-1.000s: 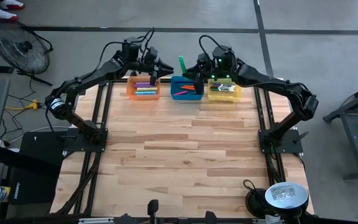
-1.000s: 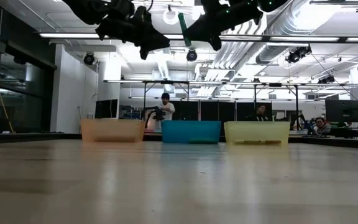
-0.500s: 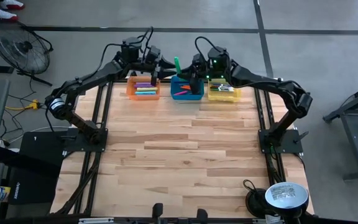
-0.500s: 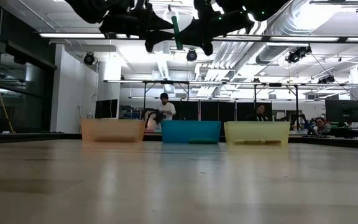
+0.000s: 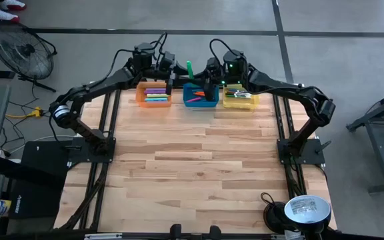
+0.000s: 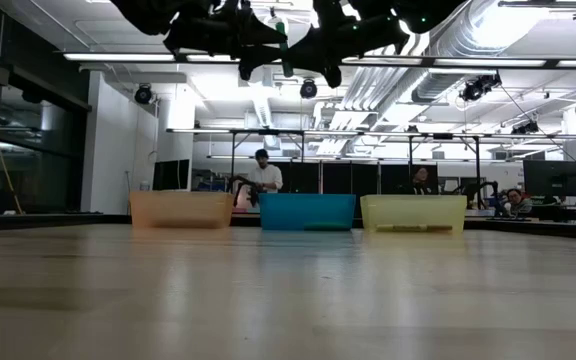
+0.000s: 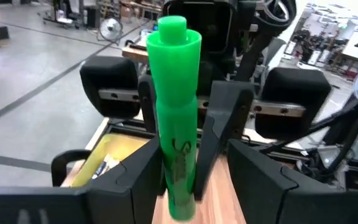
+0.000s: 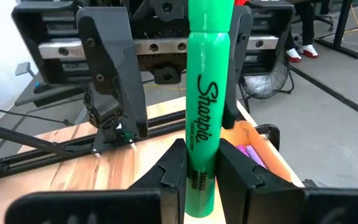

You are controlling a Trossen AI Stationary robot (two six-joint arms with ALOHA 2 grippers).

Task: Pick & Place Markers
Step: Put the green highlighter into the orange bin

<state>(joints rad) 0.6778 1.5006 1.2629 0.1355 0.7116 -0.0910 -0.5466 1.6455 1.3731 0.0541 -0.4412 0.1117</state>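
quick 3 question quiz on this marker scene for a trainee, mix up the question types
1. True or false: the left gripper is shut on the green marker.
2. Which bin stands in the middle of the row? A orange, B blue, C yellow.
3. Fill in: the green marker stands upright in the ___ gripper.

Key
1. False: its fingers stand open on either side of the marker.
2. B, the blue bin.
3. right: the right gripper clamps the marker's lower end.

Bright green marker (image 8: pixel 205 118) with black lettering; orange bin (image 5: pixel 153 94) left, blue bin (image 5: pixel 201 95) middle, yellow bin (image 5: pixel 240 98) right; pale striped wooden table (image 5: pixel 192 167).
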